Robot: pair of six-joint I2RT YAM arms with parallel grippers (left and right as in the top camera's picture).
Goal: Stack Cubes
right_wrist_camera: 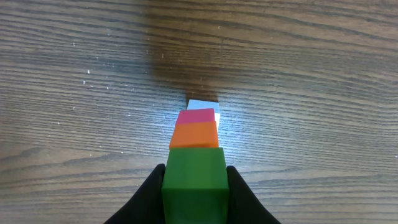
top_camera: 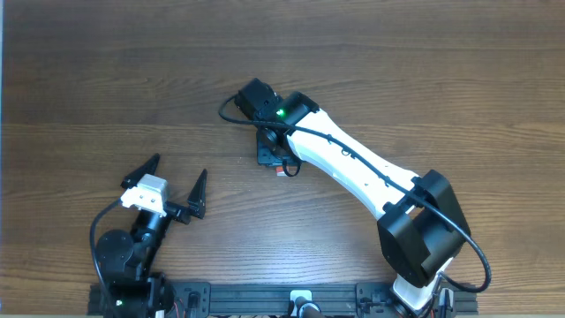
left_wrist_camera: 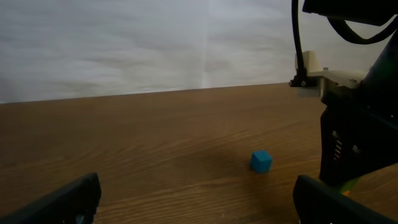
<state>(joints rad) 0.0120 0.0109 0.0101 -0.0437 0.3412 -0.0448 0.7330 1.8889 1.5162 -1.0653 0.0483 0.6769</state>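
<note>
Well to the left of the stack of cubes (right_wrist_camera: pixel 196 127), the left gripper (top_camera: pixel 180 166) is held high over the wooden table (top_camera: pixel 441 71), close to its own arm's base. Its dark fingers (left_wrist_camera: pixel 62 202) are spread wide apart with nothing between them. In the left wrist view a small blue cube (left_wrist_camera: pixel 261 160) sits alone on the table, near the stack but clear of it and touching nothing. The stack itself stands around the middle of the table. It has a pale, whitish cube (right_wrist_camera: pixel 204 106) at the bottom, a pink cube (right_wrist_camera: pixel 197 116) on that and an orange cube (right_wrist_camera: pixel 194 134) above the pink one. A green cube (right_wrist_camera: pixel 194 190) sits at the top, flush against the orange cube as far as the right wrist view shows. The right gripper (top_camera: pixel 269 148) is directly above the stack, and its black fingers (right_wrist_camera: pixel 242 199) are closed against two opposite sides of the green cube, clamping it. The cube faces that can be seen are plain, with no readable marks. To the right of the stack the right arm's white link (top_camera: pixel 353 168) runs back down the table toward its base. A green indicator light (top_camera: pixel 281 112) glows on the wrist housing just behind the gripper.
</note>
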